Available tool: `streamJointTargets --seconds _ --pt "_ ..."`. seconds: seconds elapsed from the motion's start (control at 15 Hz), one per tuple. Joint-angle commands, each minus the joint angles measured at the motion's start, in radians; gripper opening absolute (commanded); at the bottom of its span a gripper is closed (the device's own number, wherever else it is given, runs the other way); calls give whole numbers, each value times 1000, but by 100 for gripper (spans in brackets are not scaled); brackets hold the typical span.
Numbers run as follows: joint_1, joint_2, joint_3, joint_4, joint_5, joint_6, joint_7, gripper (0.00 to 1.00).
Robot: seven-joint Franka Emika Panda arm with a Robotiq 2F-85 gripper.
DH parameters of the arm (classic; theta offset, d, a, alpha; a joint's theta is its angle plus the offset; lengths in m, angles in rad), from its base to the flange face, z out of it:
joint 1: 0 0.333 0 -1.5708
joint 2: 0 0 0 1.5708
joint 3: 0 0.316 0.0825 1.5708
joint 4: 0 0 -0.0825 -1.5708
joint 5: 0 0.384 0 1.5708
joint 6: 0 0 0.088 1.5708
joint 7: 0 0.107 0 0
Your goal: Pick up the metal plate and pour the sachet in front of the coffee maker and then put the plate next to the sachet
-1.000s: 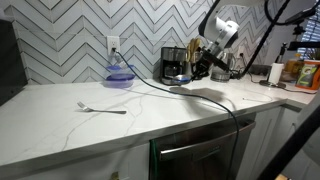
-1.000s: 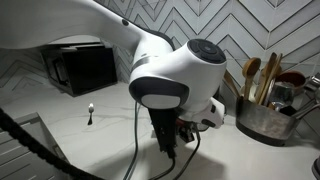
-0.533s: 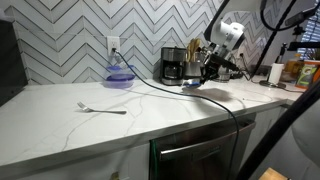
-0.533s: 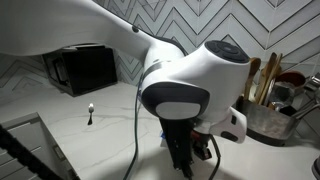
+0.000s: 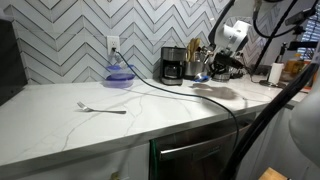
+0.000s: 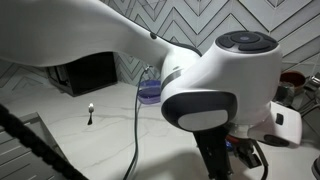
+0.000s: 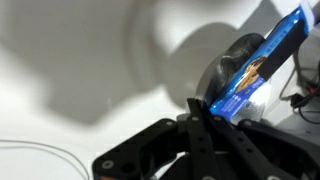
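Gripper fingers closed narrow on the rim of the metal plate. In wrist view the plate runs from the tips toward 1-2 o'clock, steeply tilted, its broad face showing. In an exterior view it hangs just at 3 o'clock of the coffee maker, above the countertop. Blue sachet discernible, it's on the plate. Pour spot prob. approx. 5 o'clock of the maker.
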Motion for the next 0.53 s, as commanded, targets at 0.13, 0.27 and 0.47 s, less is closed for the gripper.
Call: streamJointTargets --seconds 0.13,0.27,0.47 --pt "7 42 3 -16 -155 345 31 1" --pt "15 52 -7 -32 -228 434 48 1" --pt "26 70 -35 -37 -322 512 96 1"
